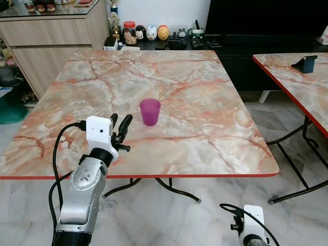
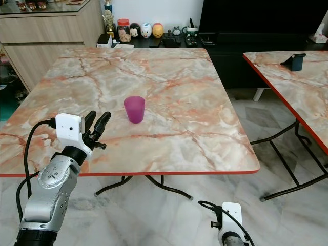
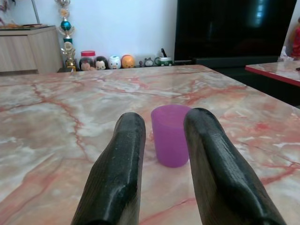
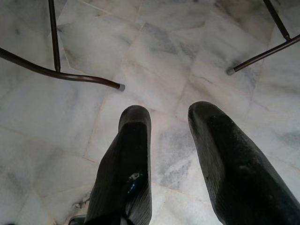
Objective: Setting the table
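Purple cup [image 1: 149, 111] on marble table [image 1: 205, 102].
The cup is translucent plastic, tapered toward its base, upright with its mouth open, standing alone near the tabletop's middle, toward the near edge.

No legible text, label, brand, number or sign in any view. Checked: purple cup [image 1: 149, 111], plain, no print. Jar with red lid [image 1: 129, 32] on the dark sideboard beyond the table's far edge: contents visible, any label too small to read. Character figurines [image 1: 151, 33] beside it: faces only, no lettering. Trophy [image 1: 114, 21] near the sideboard's left end: no inscription resolved. White camera housing on the left arm [image 1: 99, 132]: unmarked. Blue object [image 1: 308, 63] on the second table, at its far edge: no markings made out.
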Tool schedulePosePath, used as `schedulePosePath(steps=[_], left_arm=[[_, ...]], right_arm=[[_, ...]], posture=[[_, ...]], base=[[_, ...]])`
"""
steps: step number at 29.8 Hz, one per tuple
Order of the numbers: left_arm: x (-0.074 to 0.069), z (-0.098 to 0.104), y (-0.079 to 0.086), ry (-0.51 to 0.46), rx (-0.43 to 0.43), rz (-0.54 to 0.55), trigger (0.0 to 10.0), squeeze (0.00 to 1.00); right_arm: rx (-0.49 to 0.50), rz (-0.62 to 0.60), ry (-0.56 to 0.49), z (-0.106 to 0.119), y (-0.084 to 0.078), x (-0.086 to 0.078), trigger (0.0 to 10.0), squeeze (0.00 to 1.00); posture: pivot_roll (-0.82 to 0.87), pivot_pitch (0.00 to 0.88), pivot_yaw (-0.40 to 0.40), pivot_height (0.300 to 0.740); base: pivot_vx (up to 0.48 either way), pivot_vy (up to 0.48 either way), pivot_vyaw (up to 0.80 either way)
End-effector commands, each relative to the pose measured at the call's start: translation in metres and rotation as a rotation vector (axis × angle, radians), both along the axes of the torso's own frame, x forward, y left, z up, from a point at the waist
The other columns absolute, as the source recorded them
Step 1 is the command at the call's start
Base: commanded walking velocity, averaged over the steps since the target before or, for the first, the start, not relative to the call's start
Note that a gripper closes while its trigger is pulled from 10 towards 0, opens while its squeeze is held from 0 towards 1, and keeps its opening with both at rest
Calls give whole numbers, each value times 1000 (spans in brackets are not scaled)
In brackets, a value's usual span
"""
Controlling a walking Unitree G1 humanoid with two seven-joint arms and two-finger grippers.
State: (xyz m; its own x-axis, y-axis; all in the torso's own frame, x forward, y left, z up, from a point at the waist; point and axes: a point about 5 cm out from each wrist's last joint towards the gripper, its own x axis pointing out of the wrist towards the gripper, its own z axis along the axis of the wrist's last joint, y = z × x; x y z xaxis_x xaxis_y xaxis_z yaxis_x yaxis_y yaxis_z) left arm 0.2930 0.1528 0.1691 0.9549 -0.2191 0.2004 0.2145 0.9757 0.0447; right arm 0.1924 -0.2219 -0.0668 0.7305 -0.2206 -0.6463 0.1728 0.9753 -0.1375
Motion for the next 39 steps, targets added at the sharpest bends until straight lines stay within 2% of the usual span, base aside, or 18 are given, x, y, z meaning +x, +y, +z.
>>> schedulePosePath(steps=[1, 13, 16, 24, 39], left_arm=[[-1, 2, -1, -13, 10, -12, 10000, 0], [0, 1, 0, -11, 9, -11, 10000, 0], [1, 1, 1, -12, 12, -7, 10000, 0], [2, 2, 0, -14, 11, -9, 10000, 0], [2, 1, -1, -11, 10, -10, 10000, 0]], right_arm=[[-7, 6, -2, 0, 0, -1, 10000, 0], [-11, 6, -14, 1, 0, 1, 10000, 0], [-21, -18, -61, 4, -1, 3, 10000, 0], [-39, -54, -97, 7, -3, 4, 10000, 0], [-46, -10, -167, 13, -1, 8, 10000, 0]], posture=[[97, 0, -39, 727], [91, 0, -42, 727], [87, 0, -40, 727], [85, 0, -39, 727], [79, 0, -38, 727]], base=[[0, 0, 0], [0, 0, 0], [0, 0, 0], [0, 0, 0], [0, 0, 0]])
